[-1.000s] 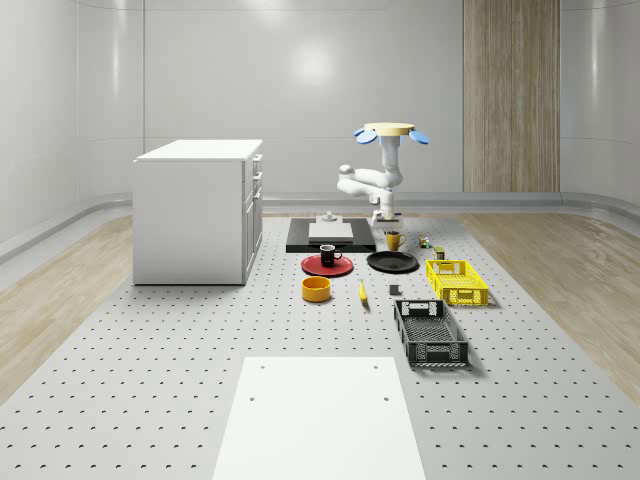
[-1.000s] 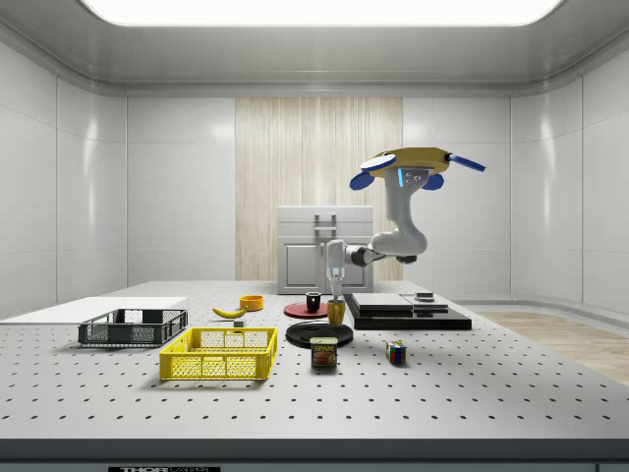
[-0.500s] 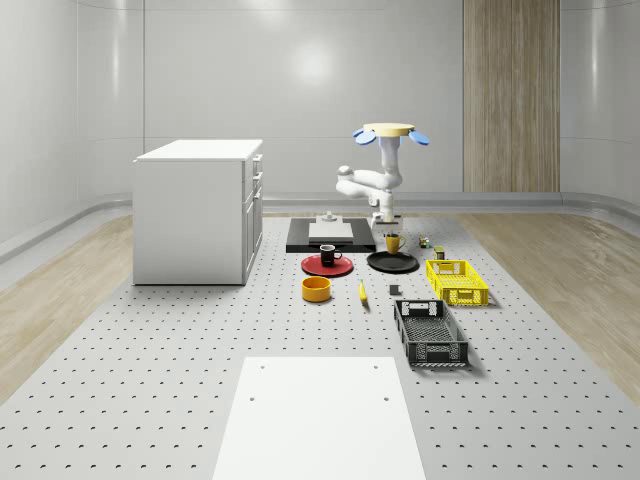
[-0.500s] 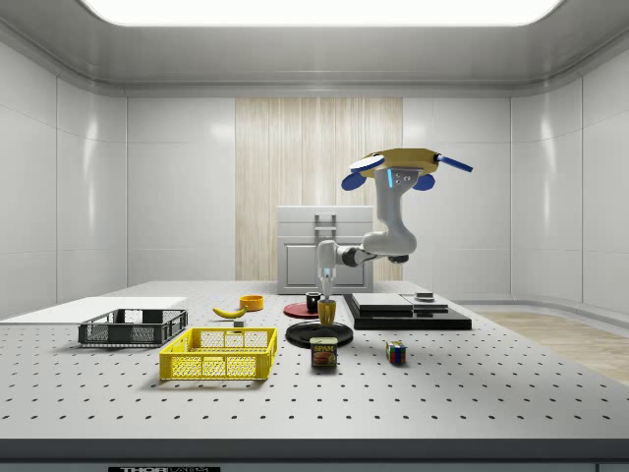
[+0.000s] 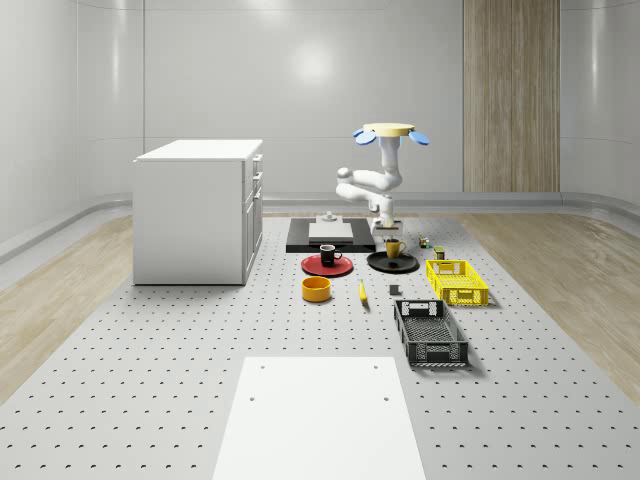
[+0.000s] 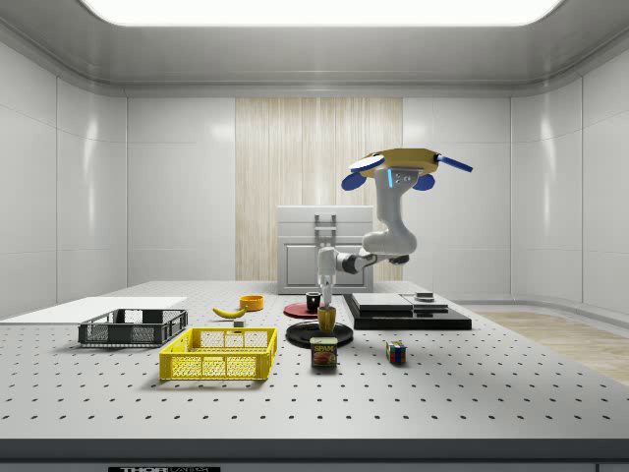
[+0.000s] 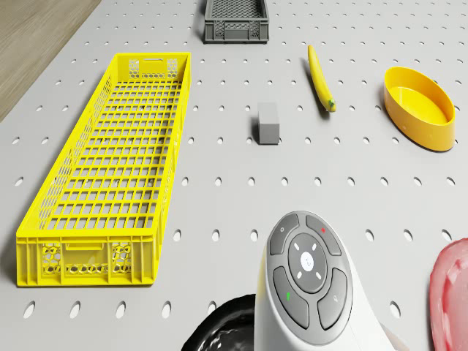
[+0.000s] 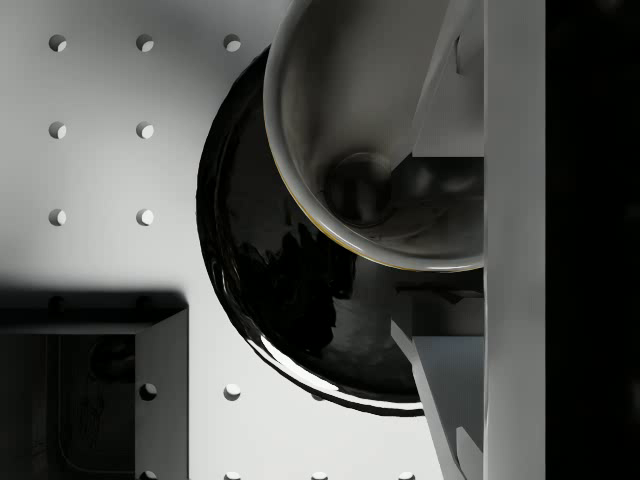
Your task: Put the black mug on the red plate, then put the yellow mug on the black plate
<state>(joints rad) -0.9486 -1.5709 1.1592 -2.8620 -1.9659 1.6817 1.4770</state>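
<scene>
On the perforated grey table (image 5: 150, 380) in a pale-walled room, we see the gripper (image 6: 326, 304) open astride the yellow mug's wall, the mug on or just above the black plate (image 6: 307, 335); contact is unclear. Left of that plate in the whole-scene view, the black mug (image 5: 328, 255) stands on the red plate (image 5: 312, 266). We count two mugs, two plates, and two crates. The drone (image 5: 389, 131) hovers behind the black plate, its arm (image 6: 378, 246) elbowed down and the forearm roughly horizontal.
</scene>
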